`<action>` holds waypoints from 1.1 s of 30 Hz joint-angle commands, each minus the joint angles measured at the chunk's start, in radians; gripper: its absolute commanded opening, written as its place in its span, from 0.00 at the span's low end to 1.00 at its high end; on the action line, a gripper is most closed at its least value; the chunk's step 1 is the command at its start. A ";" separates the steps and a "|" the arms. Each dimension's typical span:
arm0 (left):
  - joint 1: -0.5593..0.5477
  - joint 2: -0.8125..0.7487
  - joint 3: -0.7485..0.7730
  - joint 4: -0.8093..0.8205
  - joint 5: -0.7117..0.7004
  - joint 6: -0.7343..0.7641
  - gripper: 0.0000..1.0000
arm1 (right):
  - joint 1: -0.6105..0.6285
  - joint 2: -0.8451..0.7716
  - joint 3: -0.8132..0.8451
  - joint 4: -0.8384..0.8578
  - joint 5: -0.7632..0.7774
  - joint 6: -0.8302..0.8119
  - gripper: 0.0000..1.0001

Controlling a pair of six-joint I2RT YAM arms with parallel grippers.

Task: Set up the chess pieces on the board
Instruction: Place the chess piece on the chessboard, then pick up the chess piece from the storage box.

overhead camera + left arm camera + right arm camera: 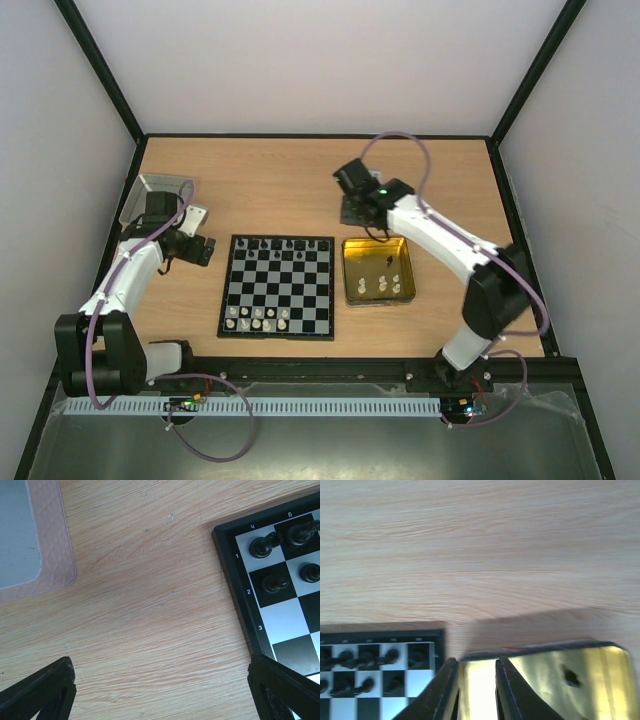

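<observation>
Seen from above, a small chessboard [290, 290] lies mid-table between two robot arms. Along its far rows stand black chess pieces [272, 246], and along its near rows cream chess pieces [256, 318]. Just right of it, a gold tray [349, 272] holds a few loose pieces [382, 285]. The left gripper [160, 662] hovers spread wide beside the board's far left corner. The right gripper [475, 662], fingers narrowly parted and empty, hangs over the tray's far edge.
</observation>
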 commanded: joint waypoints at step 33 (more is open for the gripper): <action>-0.015 -0.015 -0.001 -0.037 -0.001 0.006 0.94 | -0.246 -0.155 -0.529 0.180 -0.128 -0.033 0.20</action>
